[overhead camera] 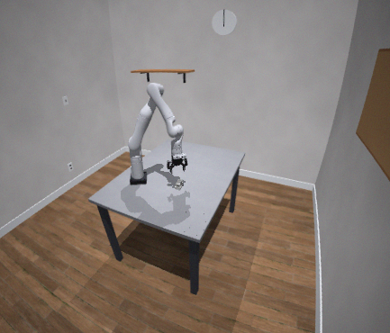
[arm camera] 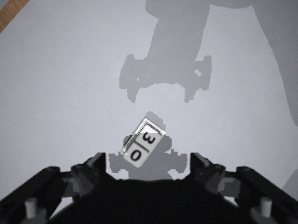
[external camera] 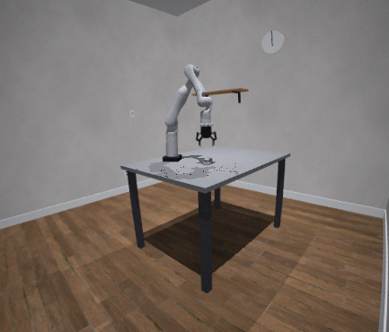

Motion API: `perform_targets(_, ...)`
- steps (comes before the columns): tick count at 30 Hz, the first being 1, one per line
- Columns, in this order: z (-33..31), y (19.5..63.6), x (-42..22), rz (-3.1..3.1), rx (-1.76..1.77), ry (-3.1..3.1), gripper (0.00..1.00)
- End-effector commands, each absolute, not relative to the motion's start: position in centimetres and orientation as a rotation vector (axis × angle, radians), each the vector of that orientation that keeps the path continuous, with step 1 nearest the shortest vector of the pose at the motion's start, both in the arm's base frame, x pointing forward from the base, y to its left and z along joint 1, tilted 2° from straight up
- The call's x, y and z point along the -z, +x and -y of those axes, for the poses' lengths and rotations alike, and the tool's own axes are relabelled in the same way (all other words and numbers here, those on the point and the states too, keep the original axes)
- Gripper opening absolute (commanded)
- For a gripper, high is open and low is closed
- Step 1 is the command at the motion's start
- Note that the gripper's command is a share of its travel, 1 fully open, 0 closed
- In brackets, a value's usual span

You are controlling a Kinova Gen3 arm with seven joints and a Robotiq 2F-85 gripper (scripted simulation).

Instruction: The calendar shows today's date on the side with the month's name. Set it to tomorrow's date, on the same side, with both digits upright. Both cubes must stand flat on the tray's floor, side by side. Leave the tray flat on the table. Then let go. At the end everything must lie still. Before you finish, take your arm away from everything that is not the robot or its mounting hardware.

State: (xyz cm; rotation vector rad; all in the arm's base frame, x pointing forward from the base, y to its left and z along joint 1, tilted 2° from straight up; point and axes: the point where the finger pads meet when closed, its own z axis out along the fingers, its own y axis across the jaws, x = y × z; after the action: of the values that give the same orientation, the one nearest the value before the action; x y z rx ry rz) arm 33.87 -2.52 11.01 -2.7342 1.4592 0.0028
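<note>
The small calendar (overhead camera: 178,184) (external camera: 207,161) lies on the table, too small to read in the top and exterior views. In the wrist view two white cubes stand side by side in its tray, turned diagonally. The top face of one cube (arm camera: 148,138) shows a 3, and the top face of the other cube (arm camera: 135,155), at the lower left, shows a 0. The tray's light rim shows along their upper left. The month's name and the cubes' side faces cannot be read. My gripper (overhead camera: 177,169) (external camera: 207,144) (arm camera: 148,162) is open and empty, pointing down above the calendar.
The grey table (overhead camera: 218,166) (external camera: 256,158) carries the arm's base (overhead camera: 138,179) (external camera: 172,158) to the left of the calendar. Shadows of the arm and gripper fall across the table around the calendar. A wooden shelf (overhead camera: 164,70) (external camera: 225,91) is on the wall behind.
</note>
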Motion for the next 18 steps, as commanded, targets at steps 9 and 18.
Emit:
perform_targets(9, 2.7, 33.9, -9.6, -2.001, 0.0, -2.386, 1.0)
perform_targets(18, 2.9, 34.0, -9.2, -2.189, 0.013, -2.217, 1.0)
